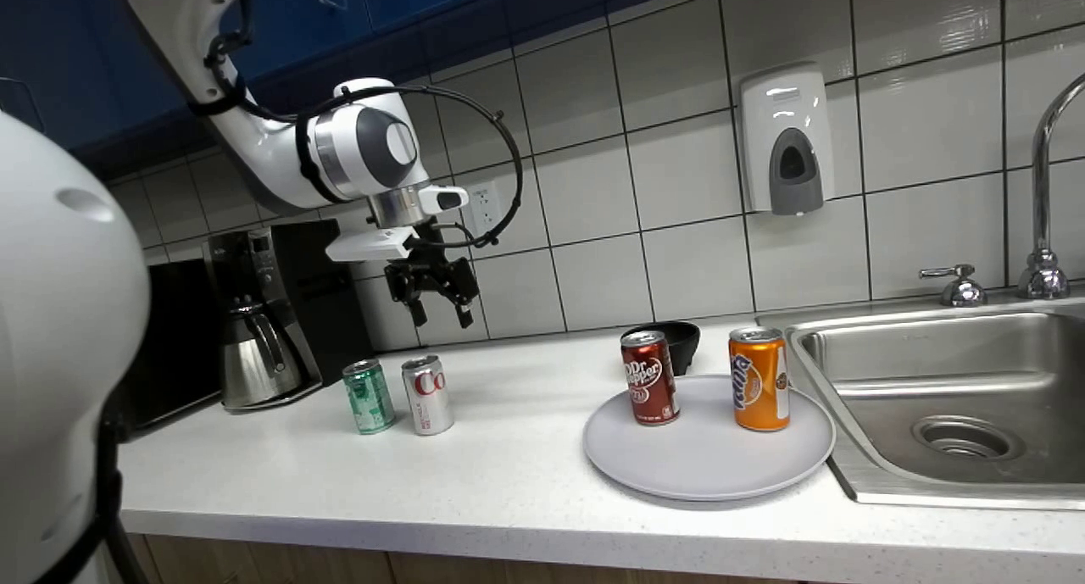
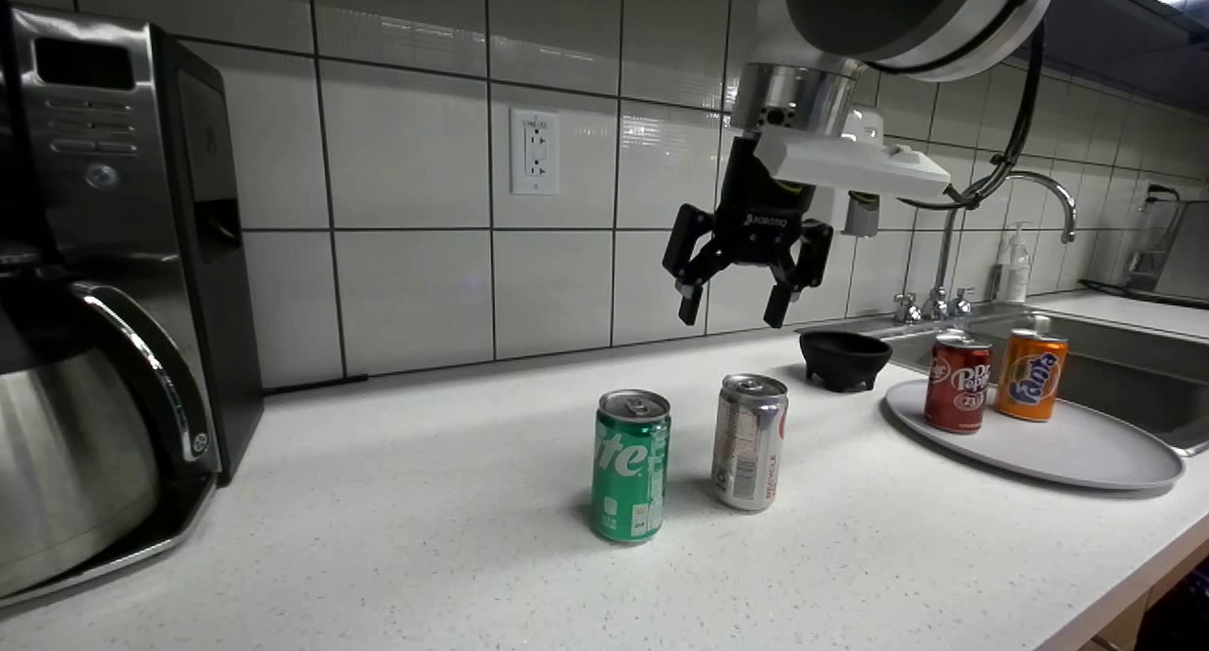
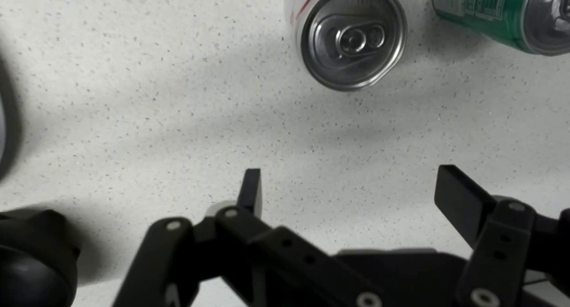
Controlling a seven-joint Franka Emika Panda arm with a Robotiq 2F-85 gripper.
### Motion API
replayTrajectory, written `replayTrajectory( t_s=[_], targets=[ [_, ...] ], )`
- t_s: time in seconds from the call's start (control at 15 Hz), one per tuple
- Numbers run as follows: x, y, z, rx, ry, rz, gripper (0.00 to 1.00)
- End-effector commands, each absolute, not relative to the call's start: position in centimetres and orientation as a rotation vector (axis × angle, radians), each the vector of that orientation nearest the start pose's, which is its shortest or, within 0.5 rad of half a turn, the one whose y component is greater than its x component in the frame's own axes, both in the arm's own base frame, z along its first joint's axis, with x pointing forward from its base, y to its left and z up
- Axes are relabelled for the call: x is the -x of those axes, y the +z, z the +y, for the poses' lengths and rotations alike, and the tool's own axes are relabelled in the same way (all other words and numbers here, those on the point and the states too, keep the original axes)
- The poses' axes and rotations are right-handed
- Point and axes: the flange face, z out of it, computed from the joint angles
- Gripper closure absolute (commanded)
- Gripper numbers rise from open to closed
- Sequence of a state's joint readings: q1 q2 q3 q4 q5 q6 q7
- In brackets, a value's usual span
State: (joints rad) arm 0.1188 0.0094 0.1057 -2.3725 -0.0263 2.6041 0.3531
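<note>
My gripper (image 1: pixel 442 316) is open and empty, pointing down above the counter near the tiled wall; it also shows in an exterior view (image 2: pixel 733 313) and the wrist view (image 3: pixel 348 178). The silver Coke can (image 2: pixel 749 443) is nearest to it, standing upright below and apart from the fingers; its top shows in the wrist view (image 3: pixel 354 39). A green Sprite can (image 2: pixel 630 471) stands upright beside it, partly cut off in the wrist view (image 3: pixel 481 6). A red Dr Pepper can (image 1: pixel 650 380) and an orange Fanta can (image 1: pixel 759 380) stand upright on a grey plate (image 1: pixel 703 474).
A black footed bowl (image 2: pixel 843 358) stands near the wall behind the plate, also in the wrist view (image 3: pixel 40 253). A coffee maker (image 1: pixel 318 287) with a steel carafe (image 1: pixel 258 359) stands at the far end. A sink (image 1: pixel 949 389) with a faucet (image 1: pixel 1043 203) adjoins the plate.
</note>
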Motion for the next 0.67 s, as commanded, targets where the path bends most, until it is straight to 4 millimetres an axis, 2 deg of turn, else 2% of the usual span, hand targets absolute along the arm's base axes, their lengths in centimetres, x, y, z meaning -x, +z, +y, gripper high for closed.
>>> replayTrajectory(
  t_s=[0.0, 0.2, 0.6],
  targets=[
    [-50.7, 33.7, 13.3, 3.091, -0.302, 0.102, 0.0],
    [-50.2, 33.1, 14.1, 3.095, -0.28, 0.085, 0.0],
    [-49.2, 32.9, 14.0, 3.104, -0.267, 0.091, 0.0]
  ],
)
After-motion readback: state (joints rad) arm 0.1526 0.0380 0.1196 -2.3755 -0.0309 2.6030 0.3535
